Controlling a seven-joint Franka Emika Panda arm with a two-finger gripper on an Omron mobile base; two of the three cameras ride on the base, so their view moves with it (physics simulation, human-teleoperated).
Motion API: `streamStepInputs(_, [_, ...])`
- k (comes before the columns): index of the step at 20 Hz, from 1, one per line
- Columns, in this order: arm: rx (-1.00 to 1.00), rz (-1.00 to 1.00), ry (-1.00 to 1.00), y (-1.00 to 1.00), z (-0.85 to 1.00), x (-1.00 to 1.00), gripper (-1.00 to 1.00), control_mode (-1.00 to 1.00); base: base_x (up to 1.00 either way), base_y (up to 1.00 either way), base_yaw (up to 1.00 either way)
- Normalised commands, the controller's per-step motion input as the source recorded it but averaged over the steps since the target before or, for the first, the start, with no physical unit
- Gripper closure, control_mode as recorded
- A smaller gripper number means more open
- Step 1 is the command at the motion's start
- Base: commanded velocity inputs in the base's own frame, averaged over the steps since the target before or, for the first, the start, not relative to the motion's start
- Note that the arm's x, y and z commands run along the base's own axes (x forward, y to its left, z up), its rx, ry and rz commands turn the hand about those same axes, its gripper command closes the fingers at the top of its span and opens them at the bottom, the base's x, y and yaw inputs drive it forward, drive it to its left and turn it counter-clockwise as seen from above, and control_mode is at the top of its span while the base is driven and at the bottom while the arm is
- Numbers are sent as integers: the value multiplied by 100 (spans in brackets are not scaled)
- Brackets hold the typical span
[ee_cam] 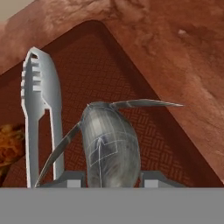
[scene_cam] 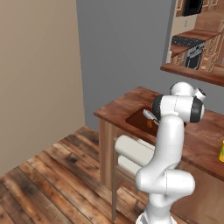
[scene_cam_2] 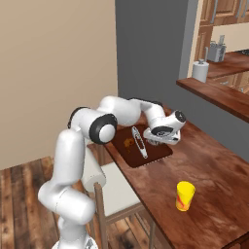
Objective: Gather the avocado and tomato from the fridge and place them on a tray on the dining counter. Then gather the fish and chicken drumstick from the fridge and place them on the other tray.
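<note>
Pinching the grey fish, the jaws hang over the tray; no writing readable.

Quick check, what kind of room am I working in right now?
Most likely a home kitchen with a dining bar: a reddish-brown dining counter with a cushioned stool, wooden cabinets, and a paper towel roll on the far worktop.

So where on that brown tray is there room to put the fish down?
The tray is bare ahead of the gripper, between the tongs and the tray's right rim. Left is crowded: the tongs, with the drumstick beyond them. The fish sits in the gripper.
</note>
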Motion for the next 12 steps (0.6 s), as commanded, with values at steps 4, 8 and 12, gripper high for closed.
streamStepInputs(4, [0,0,0,9,-25,13,100,-100,0,0,0])
streamStepInputs(8, [0,-6,0,19,-22,6,100,-100,0,0,0])
streamStepInputs(12, [0,-15,0,49,-19,0,100,-100,0,0,0])
